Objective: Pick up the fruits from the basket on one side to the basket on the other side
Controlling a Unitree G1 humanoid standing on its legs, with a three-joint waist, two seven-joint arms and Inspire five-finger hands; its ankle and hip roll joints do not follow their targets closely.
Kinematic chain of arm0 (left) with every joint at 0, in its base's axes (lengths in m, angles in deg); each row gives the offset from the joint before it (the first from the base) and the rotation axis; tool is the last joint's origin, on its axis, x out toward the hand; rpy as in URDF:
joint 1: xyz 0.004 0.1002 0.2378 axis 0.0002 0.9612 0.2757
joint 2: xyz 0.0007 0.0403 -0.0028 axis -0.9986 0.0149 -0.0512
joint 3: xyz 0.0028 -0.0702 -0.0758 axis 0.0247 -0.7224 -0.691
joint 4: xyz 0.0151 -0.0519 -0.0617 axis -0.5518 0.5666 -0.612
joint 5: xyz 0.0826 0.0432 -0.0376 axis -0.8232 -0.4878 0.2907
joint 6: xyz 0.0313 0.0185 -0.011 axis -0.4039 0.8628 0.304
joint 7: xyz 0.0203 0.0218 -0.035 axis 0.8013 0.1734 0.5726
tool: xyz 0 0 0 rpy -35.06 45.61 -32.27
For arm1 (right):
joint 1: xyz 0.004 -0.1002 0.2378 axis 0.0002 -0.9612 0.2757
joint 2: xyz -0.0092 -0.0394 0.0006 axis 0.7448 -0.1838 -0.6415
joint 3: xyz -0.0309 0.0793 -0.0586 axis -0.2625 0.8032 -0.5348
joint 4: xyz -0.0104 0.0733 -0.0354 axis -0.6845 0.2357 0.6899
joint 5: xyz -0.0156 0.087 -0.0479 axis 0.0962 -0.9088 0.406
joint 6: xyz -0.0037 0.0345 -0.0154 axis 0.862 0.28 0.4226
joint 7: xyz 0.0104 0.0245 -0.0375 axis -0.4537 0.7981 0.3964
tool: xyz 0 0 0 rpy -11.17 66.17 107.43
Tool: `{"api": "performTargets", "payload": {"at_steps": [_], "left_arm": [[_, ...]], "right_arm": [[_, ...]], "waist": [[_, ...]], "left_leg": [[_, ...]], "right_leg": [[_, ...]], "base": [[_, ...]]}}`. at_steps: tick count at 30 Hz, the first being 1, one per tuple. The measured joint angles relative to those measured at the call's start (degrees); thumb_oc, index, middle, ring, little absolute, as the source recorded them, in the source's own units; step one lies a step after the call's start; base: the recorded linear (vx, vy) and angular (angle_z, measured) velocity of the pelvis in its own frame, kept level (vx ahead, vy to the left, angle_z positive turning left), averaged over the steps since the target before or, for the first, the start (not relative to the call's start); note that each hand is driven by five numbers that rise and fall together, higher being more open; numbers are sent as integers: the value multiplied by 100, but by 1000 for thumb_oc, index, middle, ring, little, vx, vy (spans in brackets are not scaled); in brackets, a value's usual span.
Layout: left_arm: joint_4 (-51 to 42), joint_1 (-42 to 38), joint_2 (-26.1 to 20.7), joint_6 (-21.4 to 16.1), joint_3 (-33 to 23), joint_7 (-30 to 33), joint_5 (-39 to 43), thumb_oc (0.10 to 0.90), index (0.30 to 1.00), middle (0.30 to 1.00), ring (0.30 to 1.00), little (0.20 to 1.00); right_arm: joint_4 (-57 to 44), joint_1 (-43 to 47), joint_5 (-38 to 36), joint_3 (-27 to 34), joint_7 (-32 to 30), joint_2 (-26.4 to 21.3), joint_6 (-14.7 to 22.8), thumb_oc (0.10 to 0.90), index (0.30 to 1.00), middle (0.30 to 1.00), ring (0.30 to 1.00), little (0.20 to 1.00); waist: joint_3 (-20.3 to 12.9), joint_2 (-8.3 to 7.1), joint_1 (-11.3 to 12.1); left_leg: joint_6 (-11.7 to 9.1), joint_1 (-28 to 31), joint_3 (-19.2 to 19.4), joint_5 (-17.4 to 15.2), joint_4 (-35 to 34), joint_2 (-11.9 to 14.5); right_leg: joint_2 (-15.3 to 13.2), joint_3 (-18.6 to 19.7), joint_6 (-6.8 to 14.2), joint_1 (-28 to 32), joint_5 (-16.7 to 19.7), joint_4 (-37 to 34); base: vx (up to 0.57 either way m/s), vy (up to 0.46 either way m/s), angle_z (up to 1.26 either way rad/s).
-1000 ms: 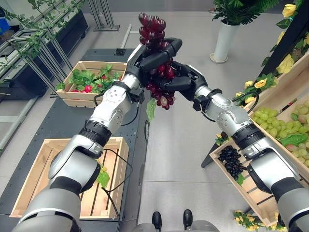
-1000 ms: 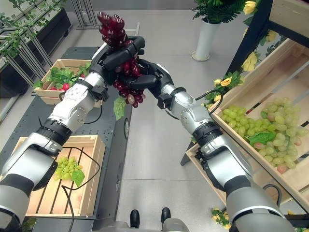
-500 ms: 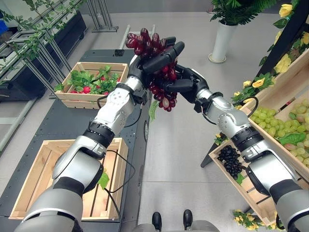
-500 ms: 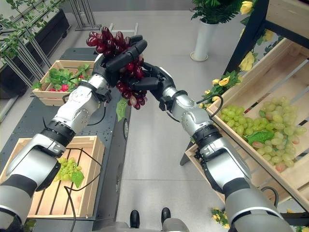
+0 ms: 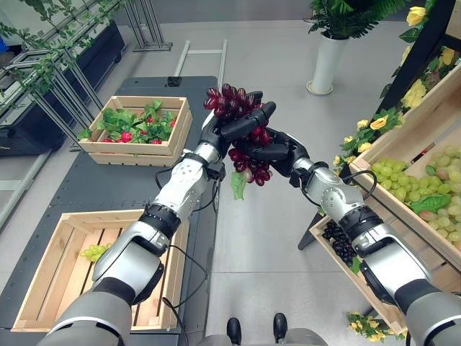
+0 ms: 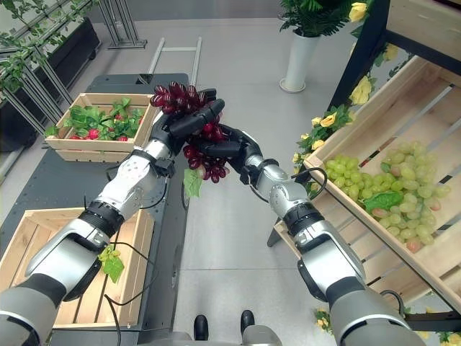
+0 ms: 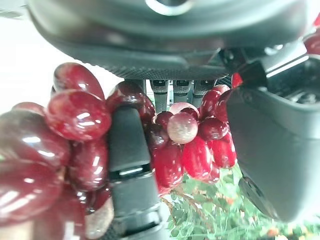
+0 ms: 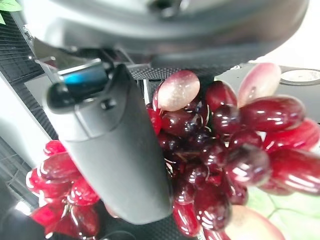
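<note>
A bunch of red grapes (image 5: 247, 164) with a green leaf (image 5: 238, 185) hangs in the air above the floor, between the dark platform and the right shelf. Both hands hold it. My left hand (image 5: 243, 127) lies curled over the top of the bunch, and its thumb (image 7: 129, 165) presses among the grapes (image 7: 80, 115). My right hand (image 5: 276, 152) grips the bunch from the right side, with its thumb (image 8: 115, 145) across the grapes (image 8: 225, 150). The top of the bunch (image 6: 176, 96) sticks out past the left hand's fingers.
A slatted wooden crate (image 5: 43, 288) at lower left holds green grapes (image 5: 94, 251). Behind it stands a crate (image 5: 137, 148) of leaves and red fruit. On the right, a sloped crate (image 6: 374, 137) holds green grapes (image 6: 403, 194), and dark grapes (image 5: 338, 241) lie in the crate below. A white planter (image 5: 325, 65) stands behind.
Both hands have come down and toward me with the red grape bunch. The bunch's upright top has flopped over to the left across the left hand.
</note>
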Motion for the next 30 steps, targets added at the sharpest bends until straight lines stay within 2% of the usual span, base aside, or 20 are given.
{"api": "performTargets", "payload": {"at_steps": [2, 4, 5, 7, 8, 10, 11, 13, 16, 20, 24, 26, 30], "left_arm": [[7, 90, 0, -427, 3, 328, -605, 800, 900, 900, 900, 900], [17, 95, -3, -608, 3, 604, -930, 800, 900, 900, 900, 900], [25, 95, -88, -821, -13, 1120, -1290, 800, 900, 900, 900, 900], [120, 94, -512, -1292, -510, 2393, -2047, 800, 900, 900, 900, 900], [122, 94, -614, -1376, -633, 2659, -2252, 800, 900, 900, 900, 900], [120, 93, -1051, -1806, -1148, 3852, -3186, 800, 900, 900, 900, 900], [120, 93, -1136, -1888, -1226, 4074, -3384, 800, 900, 900, 900, 900], [95, 93, -1402, -2173, -1393, 4923, -4177, 800, 900, 900, 900, 900], [-20, 93, -1459, -2427, -1343, 5533, -5018, 800, 900, 900, 900, 900], [-167, 93, -1445, -2545, -1171, 5831, -5558, 800, 900, 900, 900, 900], [-286, 93, -1369, -2677, -1109, 5735, -5709, 800, 900, 900, 900, 900], [-287, 98, -1369, -2680, -1109, 5631, -5649, 800, 900, 900, 900, 900], [-342, 360, -1294, -2733, -1140, 4865, -4673, 800, 900, 900, 900, 900]], "right_arm": [[-13, -66, -1, 175, 53, 177, 2, 400, 300, 300, 300, 300], [-20, -96, 1, 186, 69, 201, 4, 400, 300, 300, 300, 300], [-20, -181, 2, 187, 132, 184, 4, 400, 300, 300, 300, 300], [-18, -595, 5, 188, 161, 100, 2, 400, 300, 300, 300, 300], [-17, -711, 5, 188, 161, 55, 0, 400, 300, 300, 300, 300], [101, -1214, 11, 188, 159, -196, -85, 400, 300, 300, 300, 300], [158, -1311, 12, 188, 159, -243, -100, 400, 300, 300, 300, 300], [380, -1668, 25, 190, 153, -408, -185, 400, 300, 300, 300, 300], [435, -2033, 29, 190, 151, -500, -232, 400, 300, 300, 300, 300], [432, -2049, 29, 194, 151, -374, -237, 400, 300, 300, 300, 300], [431, -2024, 29, 261, 151, -285, -237, 400, 300, 300, 300, 300], [431, -2024, 31, 330, 151, -281, -237, 400, 300, 300, 300, 300], [429, -2026, 287, 405, 145, -279, -209, 400, 300, 300, 300, 300]], "waist": [[0, 0, -18], [0, 0, -21], [0, -1, -28], [0, -1, -42], [0, -1, -41], [-1, -1, -12], [-1, -1, 0], [-3, -5, 85], [-6, -9, 178], [-12, -15, 156], [-13, -16, 135], [-13, -16, 148], [-14, -16, 151]], "left_leg": [[0, 1, 2, 0, 0, 1], [0, 4, 7, 0, 0, 3], [0, 8, 14, 0, 0, 5], [-4, 23, 68, -3, -1, 24], [-5, 23, 69, -4, -1, 26], [-7, 23, 66, -5, -3, 34], [-7, 23, 63, -5, -2, 34], [-7, 25, 61, -5, -2, 31], [-7, 30, 58, -4, -3, 31], [-7, 45, 60, -3, -3, 34], [-10, 50, 61, 0, -3, 44], [-14, 49, 60, 2, -3, 48], [-14, 55, 62, 2, -3, 46]], "right_leg": [[2, 0, 0, 0, 3, 0], [2, 3, 0, 0, 5, 0], [3, 8, -1, 1, 6, 0], [1, 66, -12, -1, 19, -1], [2, 66, -13, -1, 20, -1], [10, 66, -15, 1, 21, -2], [9, 65, -16, 3, 21, -2], [7, 65, -16, 7, 22, -2], [7, 66, -17, 13, 30, -3], [8, 66, -23, 17, 49, -2], [19, 75, -32, 17, 57, -2], [25, 75, -35, 17, 58, -1], [23, 80, -35, 23, 58, -1]], "base": [[0, 0, 0], [0, 0, 0], [23, -6, -8], [32, -6, -11], [0, 0, 0], [0, 0, 0], [29, -6, 3], [33, -6, 1], [0, 0, 0], [18, -1, -4], [0, 0, 0], [0, 0, 0], [0, 0, 0]]}}
